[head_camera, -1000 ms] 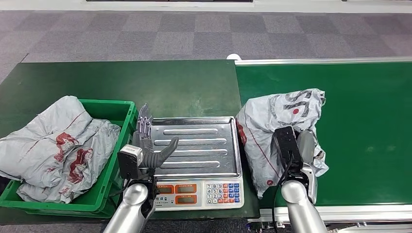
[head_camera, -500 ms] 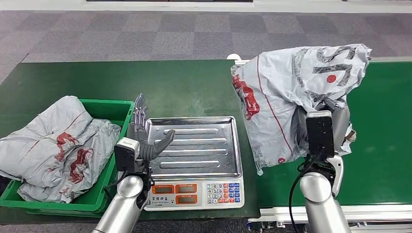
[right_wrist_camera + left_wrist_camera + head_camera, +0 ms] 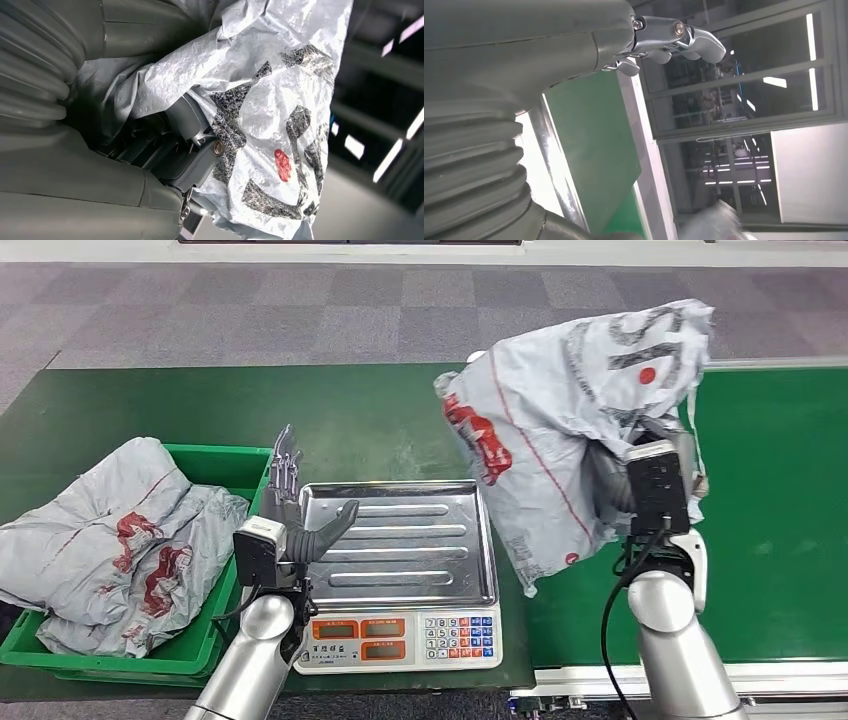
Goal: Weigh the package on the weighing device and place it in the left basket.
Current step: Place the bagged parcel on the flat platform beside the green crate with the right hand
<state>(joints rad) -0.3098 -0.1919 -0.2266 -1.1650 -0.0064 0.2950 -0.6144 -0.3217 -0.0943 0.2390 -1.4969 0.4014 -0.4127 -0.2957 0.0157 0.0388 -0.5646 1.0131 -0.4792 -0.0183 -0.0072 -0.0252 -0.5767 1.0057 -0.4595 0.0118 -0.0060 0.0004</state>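
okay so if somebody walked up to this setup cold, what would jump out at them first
Most striking is the big grey package with red and black print, held up in the air by the right hand over the seam between the scale and the green conveyor belt. Next, the bare steel tray of the weighing scale at the table's middle, with the left hand raised open at its left edge. At far left, a green basket already holds grey packages.
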